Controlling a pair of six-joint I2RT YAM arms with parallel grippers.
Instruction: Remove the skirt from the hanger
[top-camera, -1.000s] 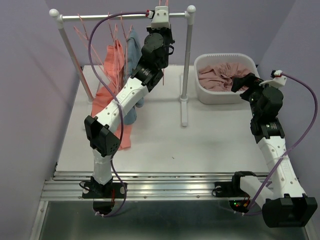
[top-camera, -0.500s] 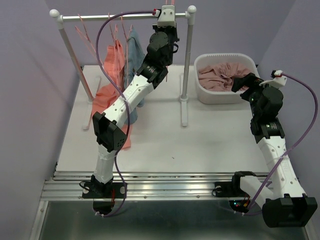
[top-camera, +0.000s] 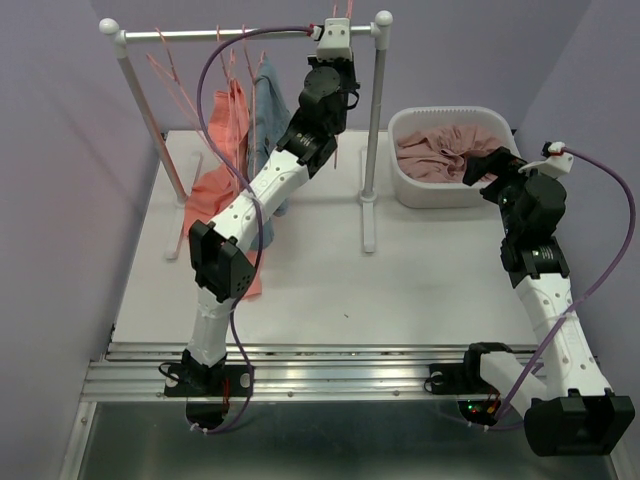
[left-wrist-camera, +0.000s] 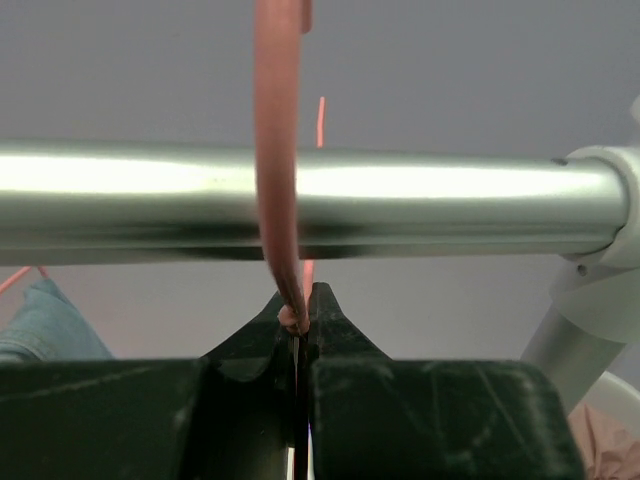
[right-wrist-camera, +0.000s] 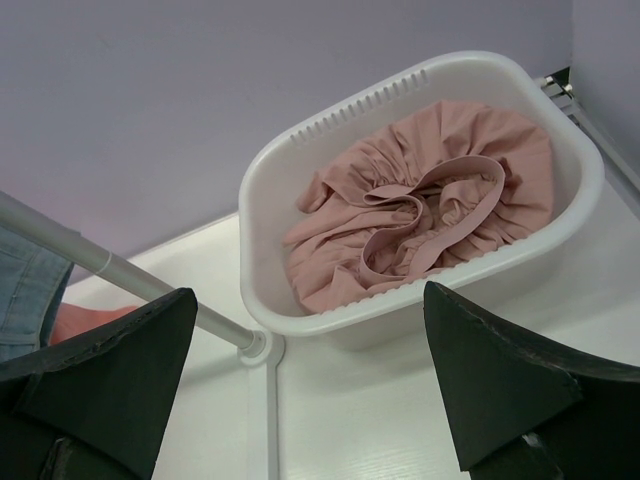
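The left arm reached up to the far side of the scene, where its pincer (left-wrist-camera: 300, 318) was pressed together on the thin wire of a pink hanger (left-wrist-camera: 277, 150), just under the silver rail (left-wrist-camera: 450, 205). The hanger's hook curved up across the front of the rail, near its right end and close to the white joint above the right post (top-camera: 375, 110). From the top view only a thin pink line showed below the pincer.

The skirt (right-wrist-camera: 420, 200), a dusty pink gathered cloth with a looping elastic band, lay crumpled inside the white basket (right-wrist-camera: 400, 85) at the far right of the tabletop (top-camera: 400, 280). The right pincer (right-wrist-camera: 310, 295) hung just near of the basket, its two dark fingers spread wide and gripping nothing, apart from the cloth.

On the left part of the rail hung a coral garment (top-camera: 225, 150) and, just right of it, a blue garment (top-camera: 266, 100), both reaching down to the tabletop.
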